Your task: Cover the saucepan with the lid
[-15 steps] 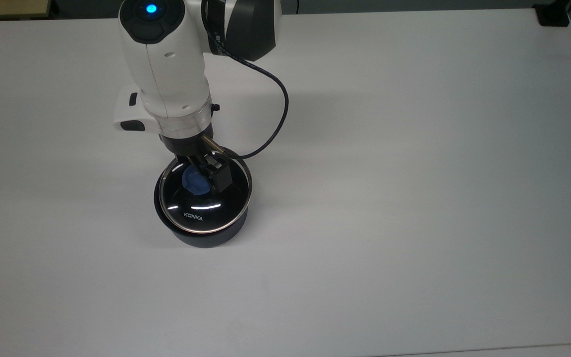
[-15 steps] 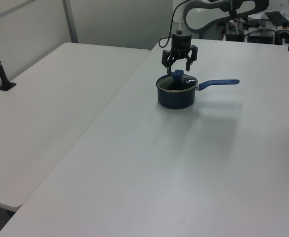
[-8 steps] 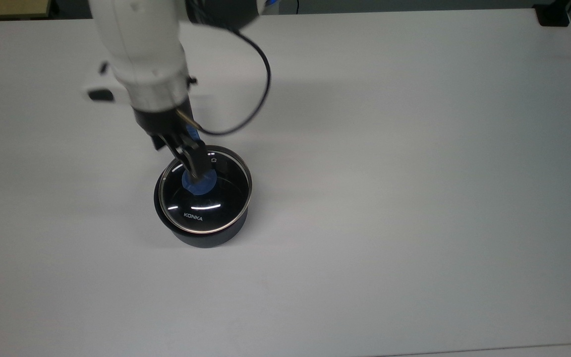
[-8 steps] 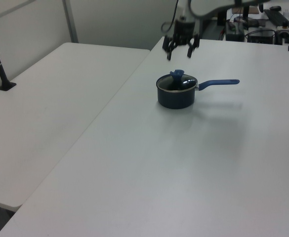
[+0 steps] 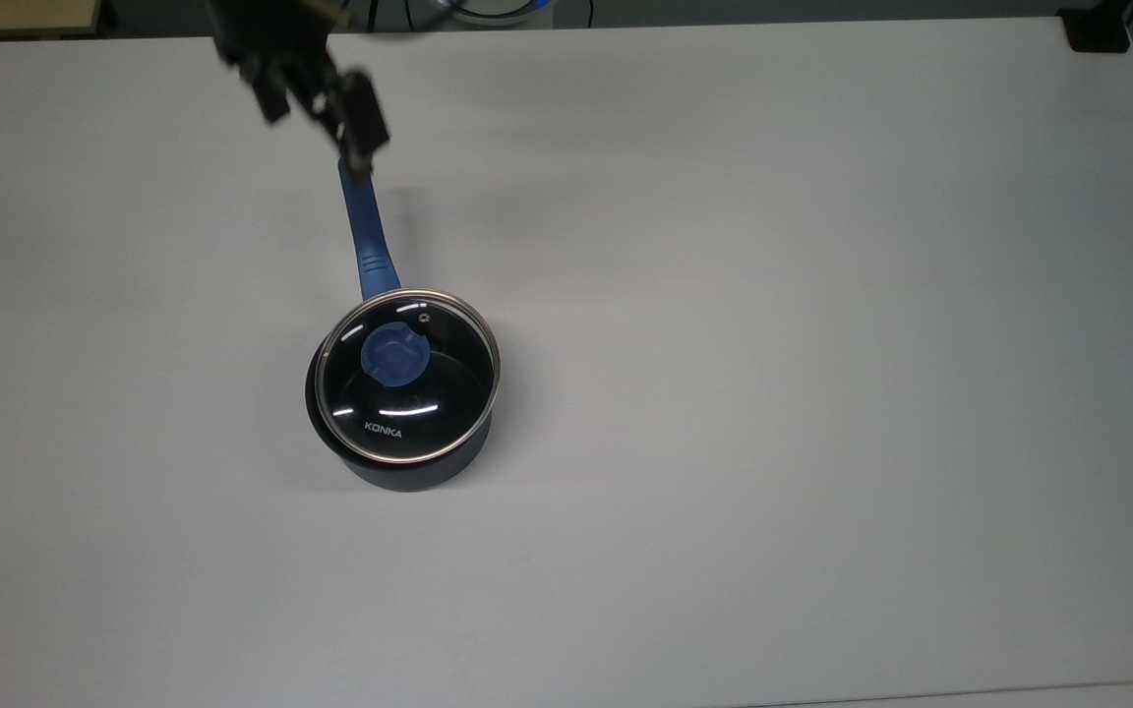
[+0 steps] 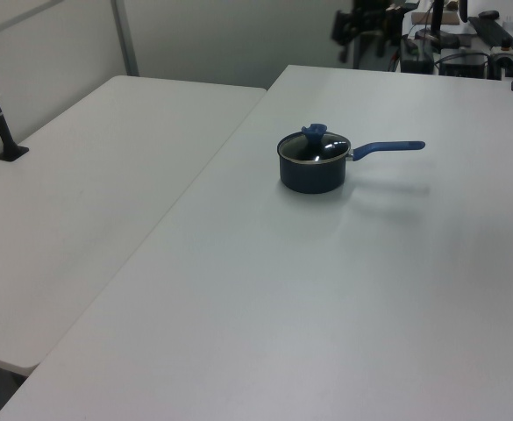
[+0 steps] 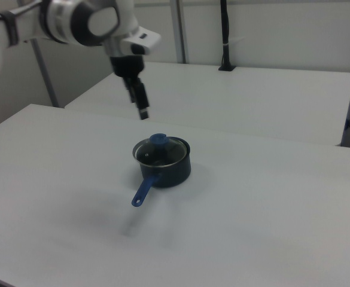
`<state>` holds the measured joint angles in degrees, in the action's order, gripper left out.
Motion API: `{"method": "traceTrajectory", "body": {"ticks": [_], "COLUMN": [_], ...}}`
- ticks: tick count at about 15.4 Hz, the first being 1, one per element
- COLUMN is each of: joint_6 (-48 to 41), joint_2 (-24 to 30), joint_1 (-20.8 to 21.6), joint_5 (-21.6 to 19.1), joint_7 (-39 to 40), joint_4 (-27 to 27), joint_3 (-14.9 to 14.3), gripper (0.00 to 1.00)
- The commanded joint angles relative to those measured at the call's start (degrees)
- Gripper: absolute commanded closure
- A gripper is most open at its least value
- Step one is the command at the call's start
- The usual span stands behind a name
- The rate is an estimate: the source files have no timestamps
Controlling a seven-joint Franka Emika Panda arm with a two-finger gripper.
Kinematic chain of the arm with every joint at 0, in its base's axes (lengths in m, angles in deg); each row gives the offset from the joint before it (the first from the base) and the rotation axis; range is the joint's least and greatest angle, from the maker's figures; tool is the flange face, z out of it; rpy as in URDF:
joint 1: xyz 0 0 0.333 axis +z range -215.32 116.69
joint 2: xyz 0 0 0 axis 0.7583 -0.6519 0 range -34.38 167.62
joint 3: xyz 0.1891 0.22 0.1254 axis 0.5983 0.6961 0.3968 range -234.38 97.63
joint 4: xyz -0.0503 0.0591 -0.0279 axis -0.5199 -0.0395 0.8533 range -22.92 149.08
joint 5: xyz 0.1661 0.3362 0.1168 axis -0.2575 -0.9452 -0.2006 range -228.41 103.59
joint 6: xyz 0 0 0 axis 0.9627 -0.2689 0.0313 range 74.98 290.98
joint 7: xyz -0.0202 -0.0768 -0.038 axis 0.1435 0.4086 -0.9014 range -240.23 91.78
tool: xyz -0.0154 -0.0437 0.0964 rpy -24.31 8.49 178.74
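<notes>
The gripper (image 5: 316, 93) hangs above the worktop (image 5: 822, 393) with its fingers apart and nothing between them, well clear of the saucepan (image 5: 399, 462); in the top view we see one fingertip over the far end of the blue handle (image 5: 363, 231). We find the lid (image 5: 407, 374) seated on the saucepan's rim, its blue knob (image 5: 394, 357) up and the white KONKA lettering (image 5: 384, 429) toward the top view's bottom. A second table (image 6: 89, 175) stands beside the worktop
</notes>
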<state>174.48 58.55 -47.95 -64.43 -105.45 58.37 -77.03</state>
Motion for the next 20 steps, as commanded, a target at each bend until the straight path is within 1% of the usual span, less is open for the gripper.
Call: {"method": "traceTrajectory", "body": {"ticks": [1, 2, 5, 7, 8, 9, 10, 13, 20], "joint_6": [-4.2, -4.3, -4.4, -4.1, -3.8, -3.1, -2.4, -2.1, -2.1], "joint_2": [8.9, 9.8, 10.5, 10.4, 10.1, 9.7, 9.7, 9.8, 9.7], "joint_1": [-0.9, -1.9, -4.4, -5.0, -4.8, -4.7, -4.6, -4.8, -4.6], "joint_5": [1.8, 1.8, 1.8, 2.5, 3.8, 5.2, 5.4, 4.2, 4.2], "joint_7": [6.3, 9.6, 17.6, 22.9, 25.8, 26.1, 26.1, 25.5, 24.7], "joint_4": [7.9, 8.7, 8.5, 8.0, 8.0, 8.0, 8.0, 7.9, 7.3], "joint_3": [2.0, 2.3, 4.1, 4.4, 4.4, 4.5, 4.5, 4.5, 4.5], "gripper": [0.00, 0.00, 0.00, 0.00, 0.00, 0.00, 0.00, 0.00, 0.00]}}
